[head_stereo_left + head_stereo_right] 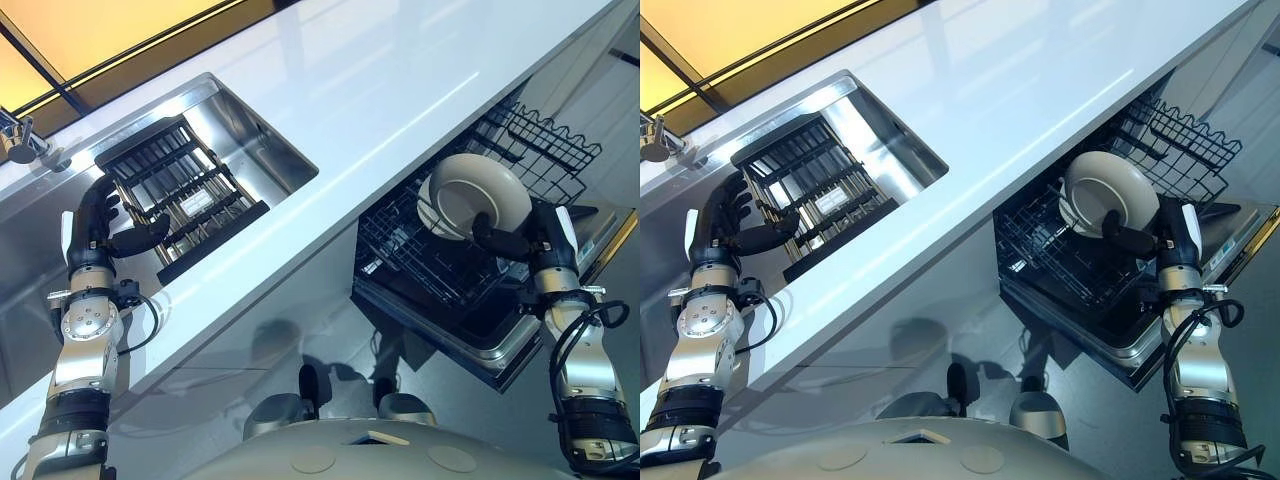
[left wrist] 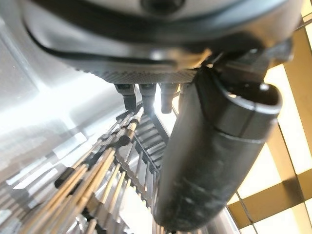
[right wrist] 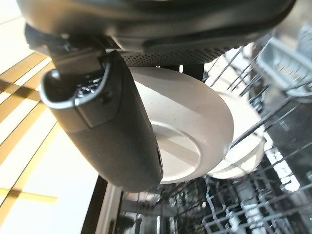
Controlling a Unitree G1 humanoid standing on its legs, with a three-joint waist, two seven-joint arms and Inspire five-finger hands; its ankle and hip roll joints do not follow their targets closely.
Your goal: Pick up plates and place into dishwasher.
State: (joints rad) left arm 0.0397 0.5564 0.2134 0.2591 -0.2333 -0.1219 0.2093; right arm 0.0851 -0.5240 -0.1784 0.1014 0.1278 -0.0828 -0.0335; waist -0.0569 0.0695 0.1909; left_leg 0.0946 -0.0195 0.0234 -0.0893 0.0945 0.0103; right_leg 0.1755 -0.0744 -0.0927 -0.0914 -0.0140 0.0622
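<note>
Round glossy white plate (image 1: 478, 195) pinched by right hand (image 1: 538, 243) over wire rack (image 1: 440, 265).

The two eye views look down from the head, slightly apart, sharing the counter (image 1: 400, 90), sink (image 1: 240, 130) and dishwasher (image 1: 470, 280), while the left wrist view peers very close along its hand (image 2: 214, 146) at the sink rack (image 2: 97, 180) and the right wrist view along its hand (image 3: 112, 131) at the plate (image 3: 190, 131).

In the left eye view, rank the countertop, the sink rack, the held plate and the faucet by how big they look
1. countertop
2. sink rack
3. plate, pinched by the right hand
4. faucet, cut off at the view's edge, so unsure
</note>
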